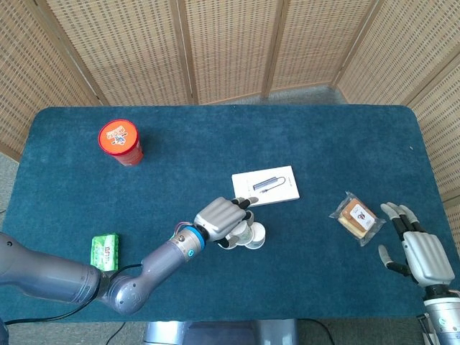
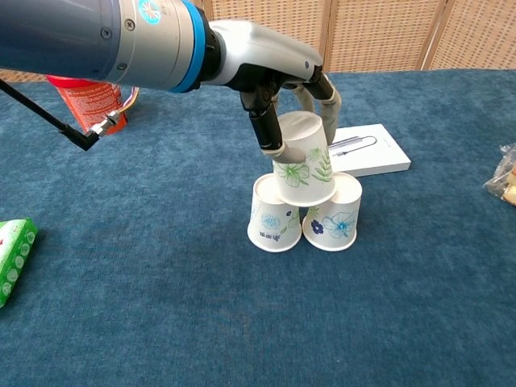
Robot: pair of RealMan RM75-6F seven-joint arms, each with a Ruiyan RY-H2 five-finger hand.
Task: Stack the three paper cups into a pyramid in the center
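Item: top cup [image 2: 303,160], upside down; my left hand [image 2: 278,76] is gripping it at the sides, keeping it slightly tilted over the seam between the two base cups [image 2: 276,214] at table centre. My right hand [image 1: 420,251] is idling, fingers spread, holding nothing.

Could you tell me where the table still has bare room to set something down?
Bare cloth runs between the red can and the white box, and across the far edge. Crowded: the middle front, where the left hand holds the top cup over two cups, and the snack packet beside the right hand.
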